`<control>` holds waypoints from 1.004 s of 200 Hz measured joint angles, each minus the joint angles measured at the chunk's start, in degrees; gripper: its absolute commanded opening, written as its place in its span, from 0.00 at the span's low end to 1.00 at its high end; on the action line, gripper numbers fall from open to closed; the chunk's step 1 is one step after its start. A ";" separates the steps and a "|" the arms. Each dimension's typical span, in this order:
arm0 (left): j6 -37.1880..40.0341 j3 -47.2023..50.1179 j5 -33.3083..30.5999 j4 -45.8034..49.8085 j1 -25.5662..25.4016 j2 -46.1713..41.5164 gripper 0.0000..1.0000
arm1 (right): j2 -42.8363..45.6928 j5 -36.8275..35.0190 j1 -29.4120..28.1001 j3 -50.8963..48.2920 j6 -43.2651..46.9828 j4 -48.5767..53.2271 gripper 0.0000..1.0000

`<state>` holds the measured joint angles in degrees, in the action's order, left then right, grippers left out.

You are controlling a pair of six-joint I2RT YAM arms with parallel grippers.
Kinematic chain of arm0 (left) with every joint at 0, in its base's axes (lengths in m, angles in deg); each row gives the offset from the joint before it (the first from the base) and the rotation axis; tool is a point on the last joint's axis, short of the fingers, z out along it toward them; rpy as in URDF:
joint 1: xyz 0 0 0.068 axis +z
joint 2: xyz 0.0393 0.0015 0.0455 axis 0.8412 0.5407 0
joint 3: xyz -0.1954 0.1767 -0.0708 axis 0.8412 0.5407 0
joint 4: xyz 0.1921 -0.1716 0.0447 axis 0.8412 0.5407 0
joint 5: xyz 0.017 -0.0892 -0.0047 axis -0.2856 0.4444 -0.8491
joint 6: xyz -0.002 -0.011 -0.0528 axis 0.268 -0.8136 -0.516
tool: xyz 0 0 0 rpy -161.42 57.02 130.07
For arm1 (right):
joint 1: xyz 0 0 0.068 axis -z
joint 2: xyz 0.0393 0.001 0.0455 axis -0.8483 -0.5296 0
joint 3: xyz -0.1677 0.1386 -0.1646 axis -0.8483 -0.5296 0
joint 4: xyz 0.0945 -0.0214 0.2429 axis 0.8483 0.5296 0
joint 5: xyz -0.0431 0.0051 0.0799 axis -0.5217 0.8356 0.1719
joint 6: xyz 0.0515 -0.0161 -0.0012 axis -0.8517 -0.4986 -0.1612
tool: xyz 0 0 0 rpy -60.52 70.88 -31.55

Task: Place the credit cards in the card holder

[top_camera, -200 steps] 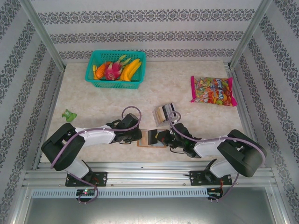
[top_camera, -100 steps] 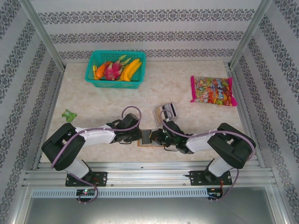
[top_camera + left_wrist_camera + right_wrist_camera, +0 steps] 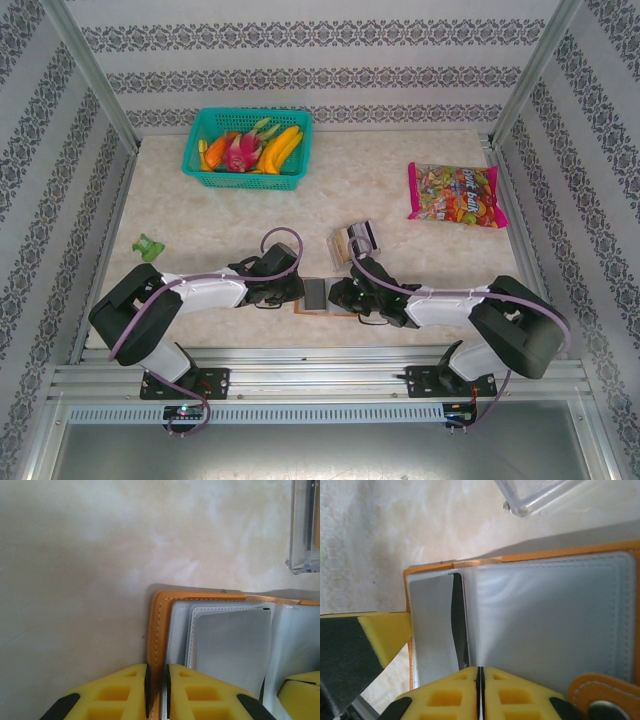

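Left claw [image 3: 157,675] is pinching wallet [image 3: 200,596] edge; right claw [image 3: 480,674] is slightly open beside dark card [image 3: 459,615] in clear sleeve [image 3: 545,625].

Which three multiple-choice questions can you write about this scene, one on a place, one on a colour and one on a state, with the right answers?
1. Where on the table does the basket of fruit stand?
A. far side, left of the middle
B. near right corner
C. near edge, in the middle

2. What colour is the rim of the wallet?
A. blue
B. orange
C. black

3. How does the wallet lie?
A. folded shut
B. open, its clear sleeves facing up
C. upright on its edge

Answers:
1 A, the top view shows it by the far wall, left of the middle.
2 B, both wrist views show an orange stitched edge.
3 B, the sleeves lie flat and face the wrist cameras.
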<state>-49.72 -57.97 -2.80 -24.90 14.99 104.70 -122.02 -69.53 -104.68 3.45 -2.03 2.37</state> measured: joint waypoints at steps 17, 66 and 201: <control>-0.02 0.00 0.00 0.00 0.00 0.00 0.18 | -1.90 0.74 0.00 1.25 0.55 0.04 0.07; -0.22 0.00 -0.20 0.00 0.00 0.00 0.18 | -4.92 2.80 0.00 3.37 0.94 -0.37 0.04; 1.49 -15.02 -4.26 9.53 2.29 -2.29 0.60 | 7.98 -13.99 15.52 30.40 36.33 43.91 0.39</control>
<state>-48.23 -72.98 -7.07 -15.37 17.28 102.40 -114.04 -83.52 -89.16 33.85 34.29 46.28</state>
